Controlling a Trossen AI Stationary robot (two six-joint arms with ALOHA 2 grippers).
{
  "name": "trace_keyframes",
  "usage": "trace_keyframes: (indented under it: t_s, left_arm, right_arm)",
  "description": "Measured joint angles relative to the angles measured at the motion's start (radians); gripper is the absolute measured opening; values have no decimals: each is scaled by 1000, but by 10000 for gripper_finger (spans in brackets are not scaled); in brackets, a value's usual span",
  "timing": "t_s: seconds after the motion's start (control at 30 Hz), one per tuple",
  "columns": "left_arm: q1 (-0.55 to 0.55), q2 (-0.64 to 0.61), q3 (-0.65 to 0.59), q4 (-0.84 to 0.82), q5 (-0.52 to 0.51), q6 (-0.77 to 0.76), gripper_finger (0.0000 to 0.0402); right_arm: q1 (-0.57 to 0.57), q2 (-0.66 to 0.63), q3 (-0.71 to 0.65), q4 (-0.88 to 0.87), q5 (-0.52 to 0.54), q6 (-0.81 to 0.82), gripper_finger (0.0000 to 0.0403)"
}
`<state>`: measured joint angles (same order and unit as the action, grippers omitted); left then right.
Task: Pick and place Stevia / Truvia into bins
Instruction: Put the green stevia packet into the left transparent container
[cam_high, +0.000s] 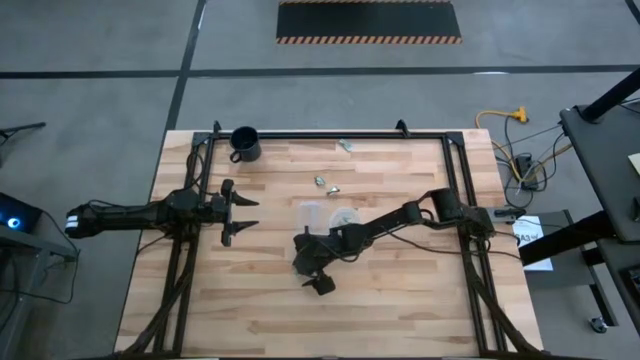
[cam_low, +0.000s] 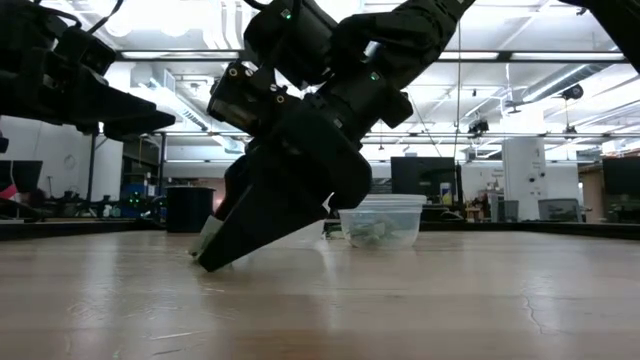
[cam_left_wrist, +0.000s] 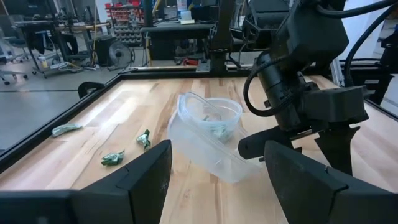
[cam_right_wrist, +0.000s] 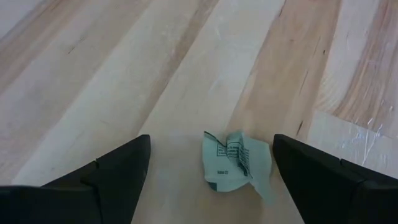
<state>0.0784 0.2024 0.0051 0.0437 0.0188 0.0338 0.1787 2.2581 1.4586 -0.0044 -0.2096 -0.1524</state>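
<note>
The right gripper (cam_right_wrist: 208, 180), fingers spread wide, is lowered over a crumpled pale green paper packet (cam_right_wrist: 236, 160) near the wooden table's (cam_high: 400, 300) middle. The fingers should be centred on it and closed gently before lifting. The left gripper (cam_high: 240, 210), open, waits near the left edge.

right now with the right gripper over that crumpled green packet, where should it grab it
At a slant from above, closing across the raised crumpled middle of the packet. It lies loose on the bare table between the open fingers of the right gripper, and its bunched folds stand up enough to pinch, where its flat edges would likely slip under the tips.
</note>
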Motion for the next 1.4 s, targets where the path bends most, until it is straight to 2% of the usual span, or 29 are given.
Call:
trace_keyframes:
  t_s: [0.53,0.67,0.9,1.23,1.3,1.4]
  left_arm:
    - [0,0,0,0,0,0,240]
    - [0,0,0,0,0,0,240]
    - [0,0,0,0,0,0,240]
    - [0,0,0,0,0,0,240]
    - [0,0,0,0,0,0,240]
    - [0,0,0,0,0,0,240]
  right_arm:
    - [0,-2,3,-13,0,-6,326]
    - [0,-2,3,-16,0,-8,312]
    - [0,-2,3,-16,0,-8,218]
    - [-4,-5,3,-18,2,-8,34]
    - [-3,-5,3,-18,2,-10,18]
    - [-3,-5,5,-20,2,-9,15]
